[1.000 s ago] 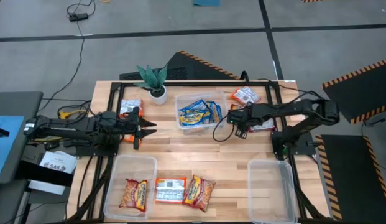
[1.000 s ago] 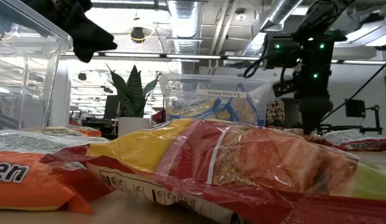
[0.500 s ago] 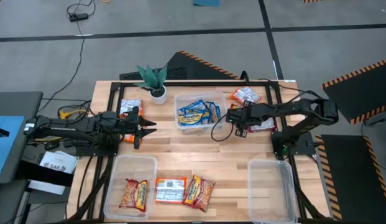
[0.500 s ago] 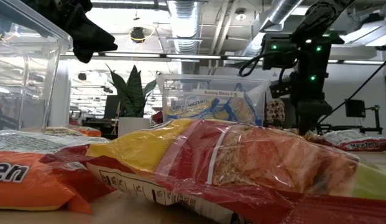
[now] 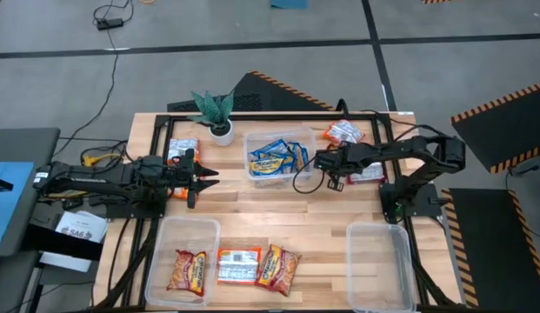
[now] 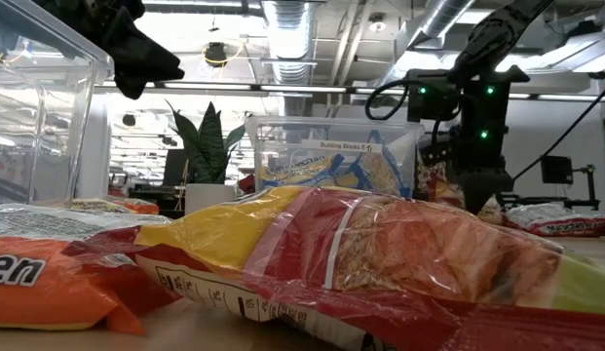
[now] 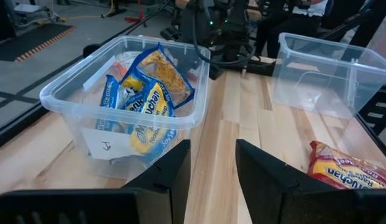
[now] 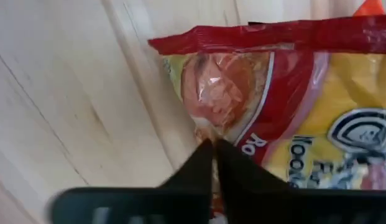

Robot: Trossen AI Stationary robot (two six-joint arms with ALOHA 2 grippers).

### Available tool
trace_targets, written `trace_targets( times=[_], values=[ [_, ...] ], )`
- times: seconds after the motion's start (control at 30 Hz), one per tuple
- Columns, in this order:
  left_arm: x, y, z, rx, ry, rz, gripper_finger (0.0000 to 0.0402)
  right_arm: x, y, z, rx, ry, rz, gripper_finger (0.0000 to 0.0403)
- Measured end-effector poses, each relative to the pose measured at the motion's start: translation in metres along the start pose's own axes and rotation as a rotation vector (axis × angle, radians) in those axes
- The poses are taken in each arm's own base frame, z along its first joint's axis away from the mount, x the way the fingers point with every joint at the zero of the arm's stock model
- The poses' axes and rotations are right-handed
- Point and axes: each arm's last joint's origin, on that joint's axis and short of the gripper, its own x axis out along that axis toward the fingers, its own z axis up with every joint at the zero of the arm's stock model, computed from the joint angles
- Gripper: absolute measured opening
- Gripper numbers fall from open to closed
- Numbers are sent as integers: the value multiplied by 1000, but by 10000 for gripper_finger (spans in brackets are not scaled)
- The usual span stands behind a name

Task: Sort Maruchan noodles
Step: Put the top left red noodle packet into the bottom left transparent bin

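Observation:
A red-and-yellow Maruchan noodle packet (image 5: 363,173) lies flat on the table's right half, beside a clear tub (image 5: 250,158) of blue-and-yellow packets (image 5: 278,157). My right gripper (image 5: 330,178) points steeply down at the packet's left end and is closing there. An orange-red packet (image 5: 343,133) lies at the far right and another packet (image 5: 183,149) at the far left. Three more packets (image 5: 239,266) lie along the near edge, one inside a clear tub (image 5: 165,230). My left gripper (image 5: 209,178) hovers open over the table's left half, holding nothing (image 7: 212,163). My right gripper closes its two fingertips at the red-and-yellow packet's side edge (image 8: 196,127), well below the red sealed end (image 8: 273,34). The fingers come from above, slanting down. The packet lies flat on the wooden tabletop.
A small potted plant (image 5: 216,115) stands at the far edge, left of the middle tub. An empty clear tub (image 5: 378,261) sits at the near right. Bare wood runs across the table's middle between the two arms.
My right gripper has sunk a little and shifted toward the table's left, down onto the end of the red-and-yellow packet, and its fingers have come together there. The packet has not visibly moved.

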Motion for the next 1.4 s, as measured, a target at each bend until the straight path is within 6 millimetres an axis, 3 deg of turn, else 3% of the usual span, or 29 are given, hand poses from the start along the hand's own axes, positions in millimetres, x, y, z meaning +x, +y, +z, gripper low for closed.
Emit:
trace_targets(
  times=[0.23,0.57,0.73,0.9,1.17,1.27,1.4],
  values=[
    [0,0,0,0,0,0,114,-22,-7,-16,77,27,3,7],
    [0,0,0,0,-1,0,114,-103,-14,-38,181,-152,77,7],
    [0,0,0,0,-1,0,114,-121,-12,-43,289,-266,159,21],
    [0,0,0,-1,0,0,114,-109,-7,-45,331,-248,161,77],
    [0,0,-1,-1,9,1,114,-59,6,-56,370,-304,208,174],
    [0,0,-1,10,6,1,114,-49,11,-51,328,-404,245,206],
    [0,0,-1,12,5,6,114,-38,12,-46,217,-441,163,232]
  ],
)
